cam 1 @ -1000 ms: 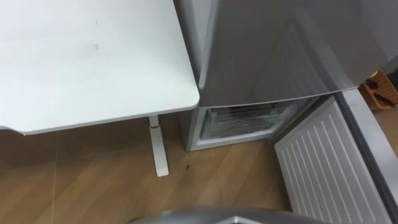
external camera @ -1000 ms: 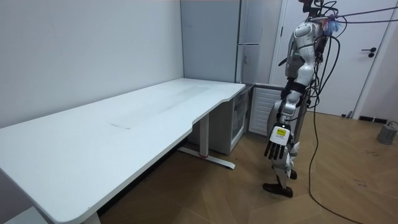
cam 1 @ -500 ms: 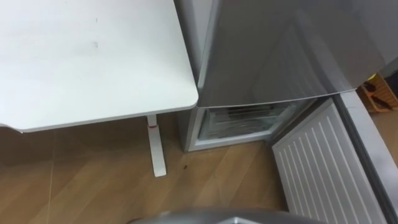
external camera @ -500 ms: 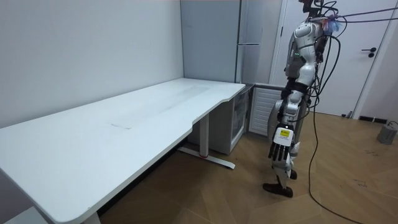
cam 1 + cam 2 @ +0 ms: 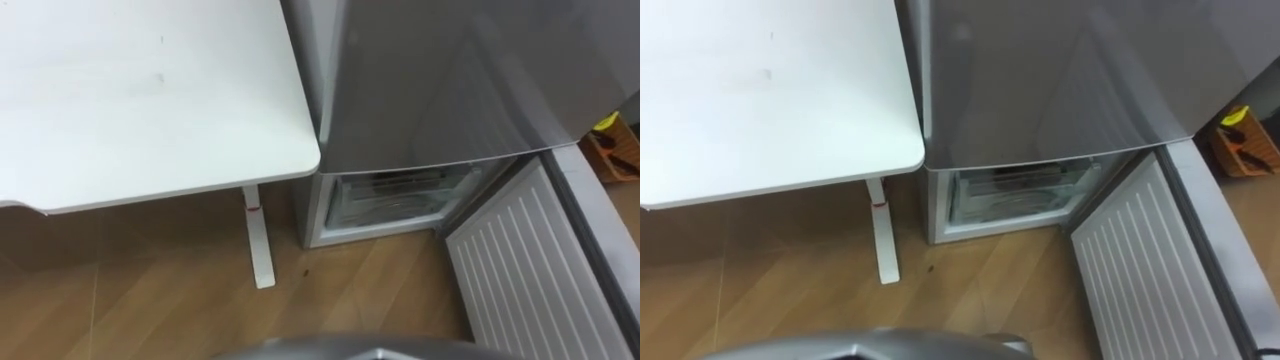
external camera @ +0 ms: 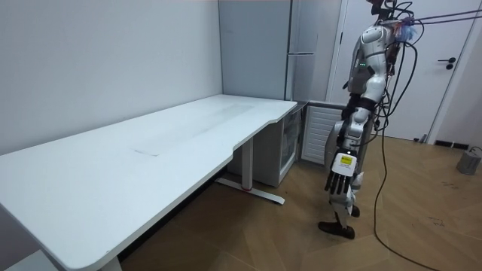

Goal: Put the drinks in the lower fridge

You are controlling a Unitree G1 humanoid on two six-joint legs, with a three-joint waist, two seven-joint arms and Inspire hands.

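- Beside the robot's hip, the left hand (image 6: 339,167) hangs with loose fingers, holding nothing.
- At 1 o'clock the lower fridge (image 5: 395,200) stands open, its contents hard to make out.
- Its door (image 5: 520,270) is cut off at 4 o'clock.
- Since a second ago the torso has shifted slightly toward the room view's right.
- At 10 o'clock stands the white table (image 5: 150,100), over the wood floor (image 5: 150,300).

Left hand (image 6: 340,167) hanging, fingers (image 6: 332,183) relaxed

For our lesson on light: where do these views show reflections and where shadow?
Left eye view: the grey fridge door carries soft pale reflections, and the floor darkens under the table. Room view: the table top is evenly lit, with deep shadow beneath it.
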